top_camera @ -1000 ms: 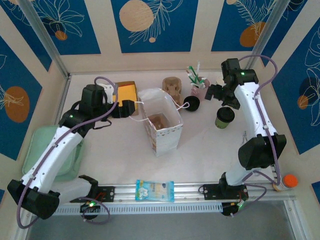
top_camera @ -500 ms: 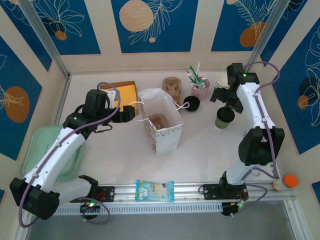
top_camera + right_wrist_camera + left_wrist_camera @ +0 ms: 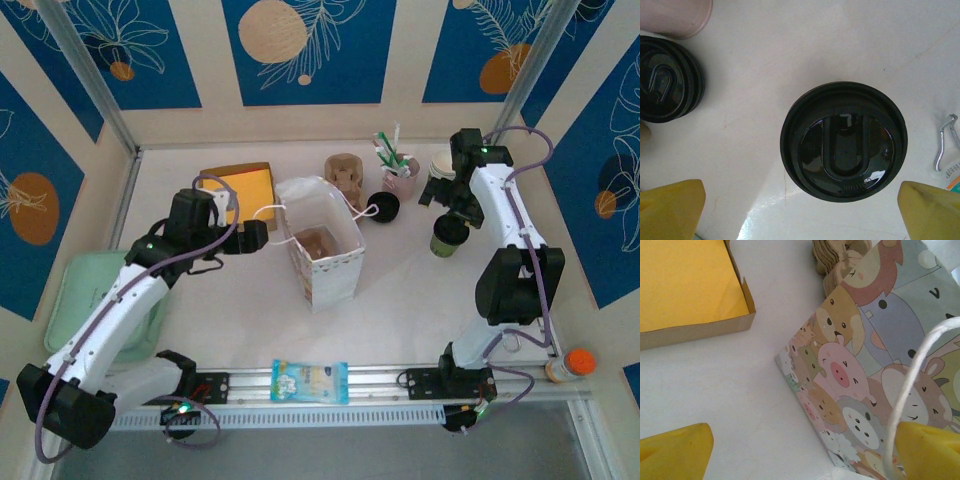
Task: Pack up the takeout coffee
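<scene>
Dial: clock hours are read on the overhead view, 12 toward the far wall, centred on the paper bag (image 3: 332, 272).
Coffee: the takeout coffee (image 3: 450, 238) stands upright on the table (image 3: 240, 300) at about 3 o'clock of the bag, well apart from it. It has a green wall and a black lid seated on top (from above, the lid covers the rim).
Right arm: the right gripper (image 3: 441, 192) hangs near the coffee, at its 12 o'clock. In the wrist view its yellow fingers (image 3: 673, 210) are spread wide, one to each side of the lid, touching nothing and holding nothing.
Left arm: the left gripper (image 3: 254, 235) sits at 9 o'clock of the bag, close to its rim, with the jaws released, wide and empty.
Handle: the white handle cord (image 3: 912, 390) runs just beside one fingertip; contact cannot be made out.
Bag: upright with the mouth open, an animal print on its wall and something brown inside.
Lids: a stack of black lids (image 3: 383, 207) lies at 2 o'clock of the bag, between the bag and the coffee.
Utensils: the pink cup (image 3: 402, 182) stands just beyond the lids.
Carrier: the brown cup carrier (image 3: 343, 172) is at 12 o'clock of the bag.
Box: the yellow-lined box (image 3: 243, 183) is at 10 o'clock.
</scene>
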Available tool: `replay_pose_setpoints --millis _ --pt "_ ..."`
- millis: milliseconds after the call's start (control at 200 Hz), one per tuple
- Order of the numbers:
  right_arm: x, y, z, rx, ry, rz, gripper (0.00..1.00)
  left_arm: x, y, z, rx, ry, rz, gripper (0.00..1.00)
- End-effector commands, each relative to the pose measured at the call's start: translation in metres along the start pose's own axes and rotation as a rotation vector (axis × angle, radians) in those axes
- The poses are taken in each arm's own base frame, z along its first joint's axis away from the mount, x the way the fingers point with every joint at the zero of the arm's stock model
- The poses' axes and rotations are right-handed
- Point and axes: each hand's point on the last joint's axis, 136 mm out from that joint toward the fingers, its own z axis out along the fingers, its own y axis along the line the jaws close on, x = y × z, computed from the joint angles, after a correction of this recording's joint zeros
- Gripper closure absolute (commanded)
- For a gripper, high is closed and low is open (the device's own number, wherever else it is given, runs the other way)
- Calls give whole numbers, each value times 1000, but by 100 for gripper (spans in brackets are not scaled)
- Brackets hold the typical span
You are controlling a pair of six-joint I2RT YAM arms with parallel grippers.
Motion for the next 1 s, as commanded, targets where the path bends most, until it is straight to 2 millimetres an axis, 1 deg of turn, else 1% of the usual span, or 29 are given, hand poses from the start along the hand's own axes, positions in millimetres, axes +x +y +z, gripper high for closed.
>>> replay_pose_setpoints --millis 0,275,420,660,770,861,996 --pt "3 -6 8 29 25 11 1 0 7 -5 -23 -20 -10 6" --pt "-1 -9 15 45 30 20 1 3 10 -7 -32 -19 -9 6" --pt "1 -12 21 64 42 7 1 5 10 -5 -30 -15 -10 6" --pt "8 -10 30 5 54 -30 1 4 9 -4 -22 -16 -12 6" --pt "6 -16 33 17 46 -42 1 5 9 -4 -20 -15 -12 6" --pt "6 -16 36 -17 48 -36 1 5 9 -4 -21 -14 -12 6" --pt "6 -16 37 -23 44 -45 1 5 10 -5 -23 -18 -13 6"
